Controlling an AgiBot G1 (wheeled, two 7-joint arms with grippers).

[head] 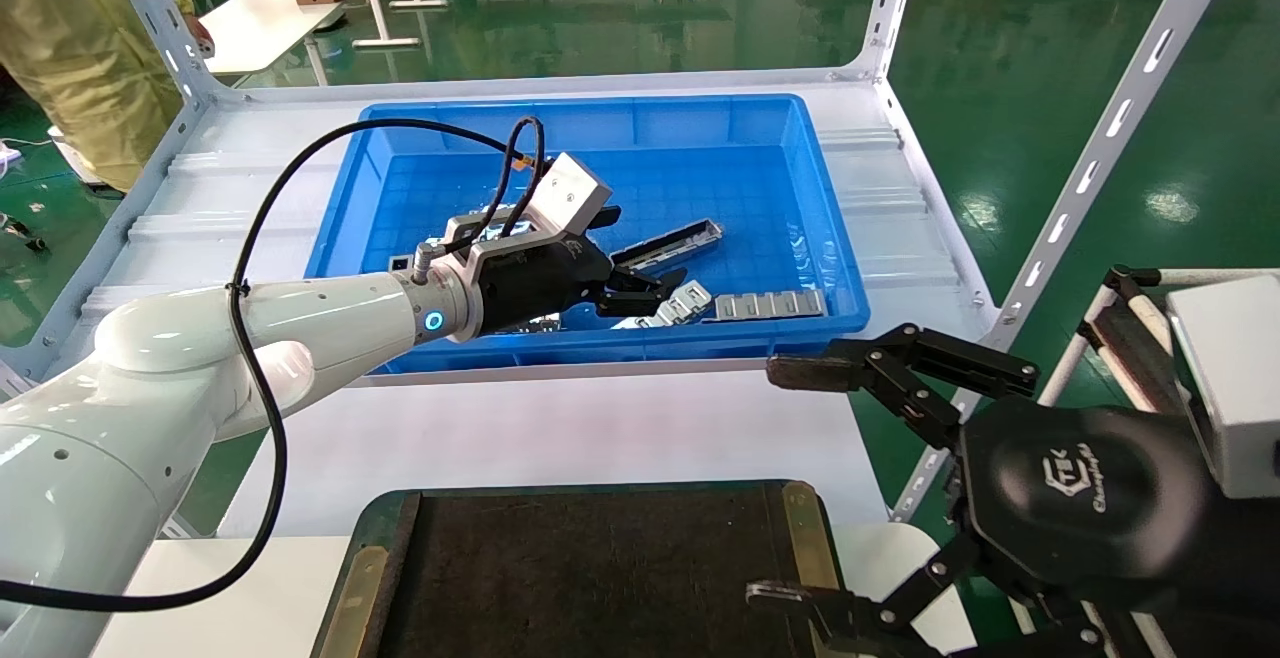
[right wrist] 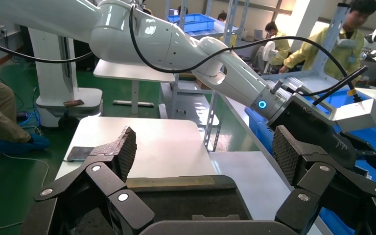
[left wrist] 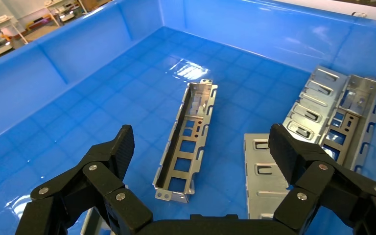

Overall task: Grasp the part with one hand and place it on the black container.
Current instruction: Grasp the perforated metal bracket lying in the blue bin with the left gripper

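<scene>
The part [head: 668, 244] is a long silver channel bar with rectangular openings, lying on the floor of the blue bin [head: 600, 110]. My left gripper [head: 648, 294] reaches into the bin and hovers open just short of the bar's near end. In the left wrist view the part [left wrist: 186, 142] lies lengthwise in the wide gap between the black fingers [left wrist: 120, 147], untouched, with the left gripper [left wrist: 200, 139] holding nothing. The black container [head: 590, 578] sits at the table's near edge. My right gripper [head: 778, 483] stands open and parked beside the container's right side; the right wrist view shows the right gripper [right wrist: 203, 142] above the tray's corner [right wrist: 186, 198].
Flat silver plates [head: 770, 305] lie at the bin's near right, close to the left fingers [left wrist: 264, 171]. More stamped plates [left wrist: 333, 107] rest farther off. White slotted shelf posts [head: 1100, 148] rise at the table's right and back. A person [head: 70, 48] stands at the back left.
</scene>
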